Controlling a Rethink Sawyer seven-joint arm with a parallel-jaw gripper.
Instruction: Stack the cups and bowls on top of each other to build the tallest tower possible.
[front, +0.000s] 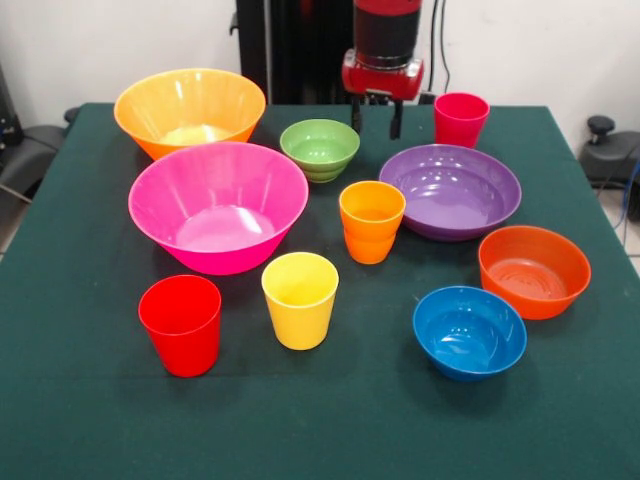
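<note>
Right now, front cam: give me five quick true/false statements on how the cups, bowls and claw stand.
1. Every cup and bowl sits alone on the table; nothing is stacked. True.
2. The red cup sits inside the hot-pink bowl. False: it stands on the cloth in front of that bowl.
3. The claw holds the green bowl. False: it hangs empty to the right of it.
4. The yellow cup stands upright beside the red cup. True.
5. The blue bowl is upside down. False: it opens upward.
</note>
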